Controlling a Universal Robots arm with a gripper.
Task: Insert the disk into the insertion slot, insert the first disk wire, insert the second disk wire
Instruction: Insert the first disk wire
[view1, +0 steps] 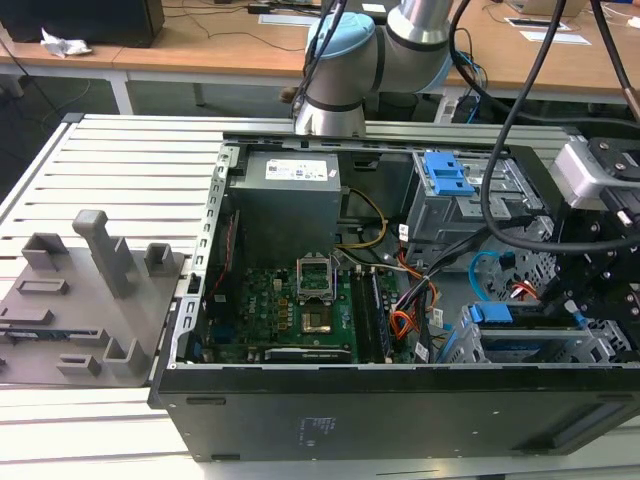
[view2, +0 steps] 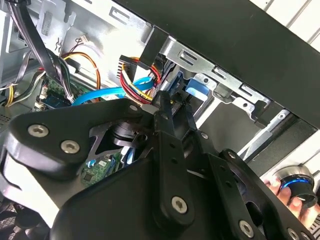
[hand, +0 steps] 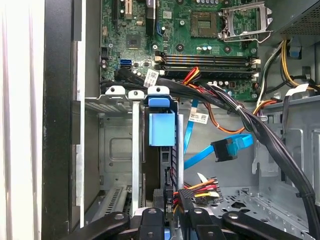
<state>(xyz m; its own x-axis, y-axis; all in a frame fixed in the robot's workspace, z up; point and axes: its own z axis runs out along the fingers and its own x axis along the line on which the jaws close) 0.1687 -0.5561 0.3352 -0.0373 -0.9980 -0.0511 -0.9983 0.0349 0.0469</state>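
The disk (hand: 161, 127), edge-on with its bright blue carrier, sits in the insertion slot (hand: 117, 150), a silver perforated cage. In the exterior view the disk (view1: 520, 335) lies at the case's near right corner inside the insertion slot (view1: 612, 338). My gripper (hand: 175, 194) is at the disk's rear edge, part open by a black connector (hand: 187, 192) with red, yellow and black wires. In the second wrist view my gripper (view2: 173, 105) points at the blue carrier (view2: 197, 87). A blue data wire (hand: 227, 148) with a black plug hangs loose beside the disk. My gripper (view1: 575, 310) hangs over the cage.
The open case holds a motherboard (view1: 290, 305), a power supply (view1: 285, 205) and a taller grey box with a blue latch (view1: 450, 190). A thick black cable bundle (hand: 260, 130) crosses beside the cage. Grey fixtures (view1: 80, 300) stand at the exterior view's left. A person's fingers (view2: 280, 192) rest outside the case.
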